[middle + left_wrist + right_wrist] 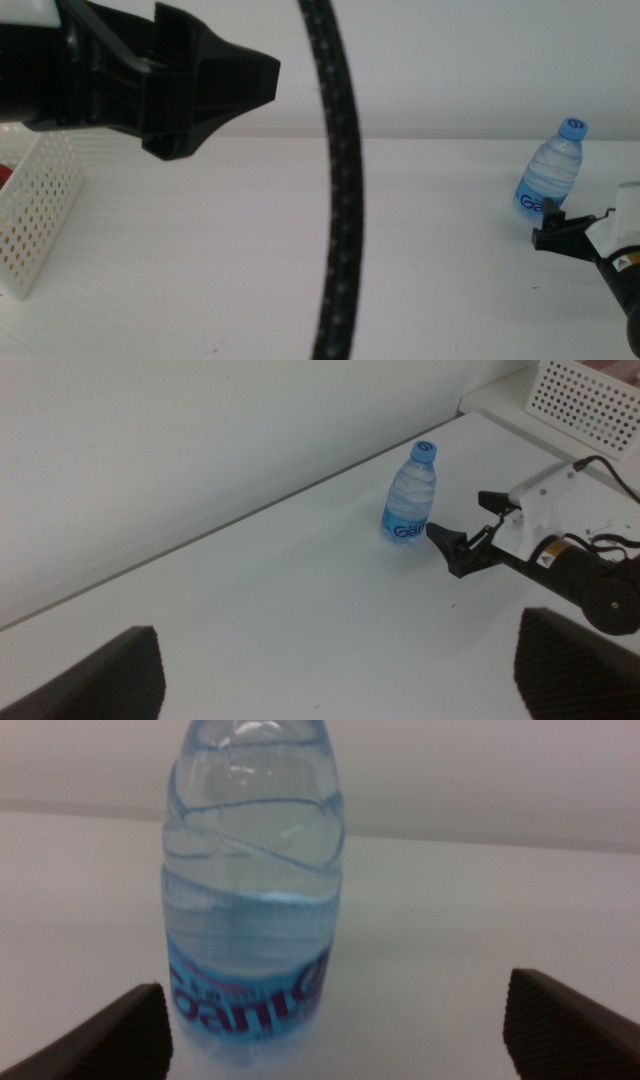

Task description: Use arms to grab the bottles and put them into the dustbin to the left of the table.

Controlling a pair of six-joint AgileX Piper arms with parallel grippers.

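Water bottle [552,172] stands upright on worktop [200,260], right side, partly filled, blue cap on. Right pincer [556,232] just before it, jaws apart. Left pincer [235,85] raised near basket [40,215], jaws apart; something red inside.

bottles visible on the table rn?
1: the water bottle stands upright at the table's right end, just ahead of the open right gripper. Others may be hidden.

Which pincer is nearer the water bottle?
Right. The right pincer sits open just short of the water bottle, not touching. The left pincer is up near the dustbin, far across the table.
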